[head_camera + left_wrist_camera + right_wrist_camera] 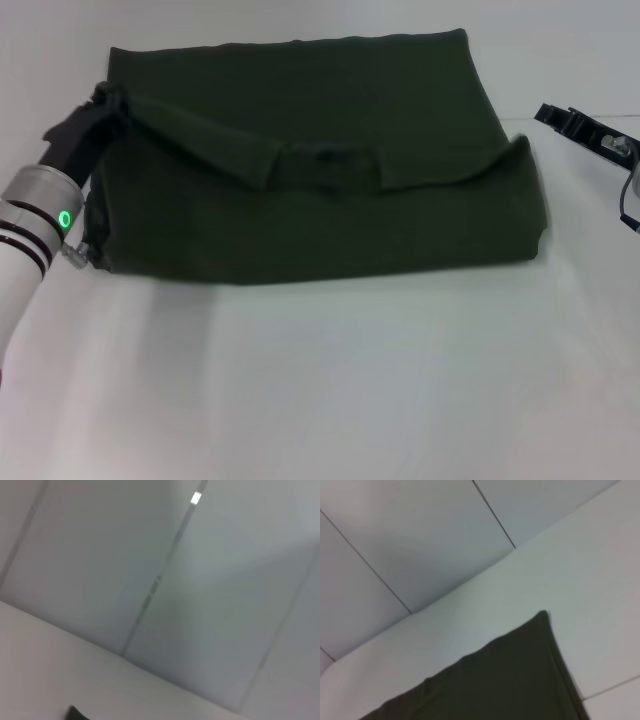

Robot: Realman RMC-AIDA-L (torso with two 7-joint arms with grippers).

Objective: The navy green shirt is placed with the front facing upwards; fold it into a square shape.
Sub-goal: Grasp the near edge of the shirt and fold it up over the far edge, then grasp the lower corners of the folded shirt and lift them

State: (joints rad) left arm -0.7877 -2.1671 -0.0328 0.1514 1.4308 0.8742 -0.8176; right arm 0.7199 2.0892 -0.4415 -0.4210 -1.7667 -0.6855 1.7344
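Observation:
The navy green shirt (pixel 330 200) lies on the white table, folded into a wide rectangle. Its top part is folded down toward me, with the ribbed collar (pixel 325 165) showing at the middle of the fold. The lettering is hidden. My left gripper (pixel 103 108) is at the shirt's left edge, shut on the bunched corner of the folded-over layer. My right gripper (pixel 565 120) hovers to the right of the shirt, apart from it. The right wrist view shows a far corner of the shirt (pixel 510 680). The left wrist view shows only a dark sliver (pixel 76 714) at its edge.
The white table (pixel 320 380) stretches bare in front of the shirt. A pale panelled wall (pixel 420 540) stands behind the table's far edge.

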